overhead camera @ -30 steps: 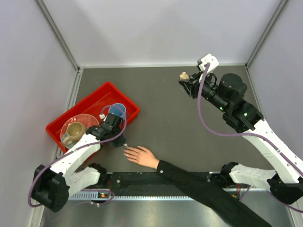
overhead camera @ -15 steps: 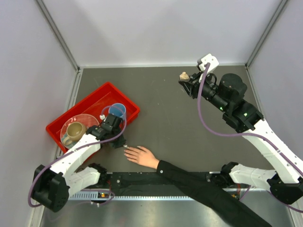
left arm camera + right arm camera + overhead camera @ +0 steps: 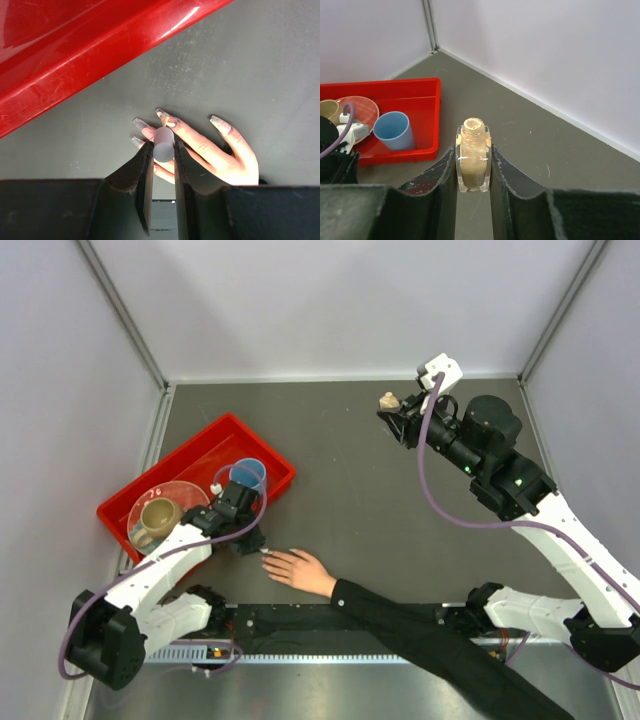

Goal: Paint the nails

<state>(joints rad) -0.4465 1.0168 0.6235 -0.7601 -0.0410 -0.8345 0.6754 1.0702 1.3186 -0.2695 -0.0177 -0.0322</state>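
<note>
On the bench [image 3: 350,480], the tray [image 3: 203,454] holding a cup [image 3: 249,475] sits at the hand's [image 3: 300,570] 10 o'clock, the bottle [image 3: 389,400] at 1 o'clock.

In the overhead view the left gripper [image 3: 249,541] has stayed where it was, beside the red tray [image 3: 262,447]. The small white brush handle [image 3: 263,552] pinched between its jaws has not moved either, still at the fingertips of the hand [image 3: 303,571].
</note>
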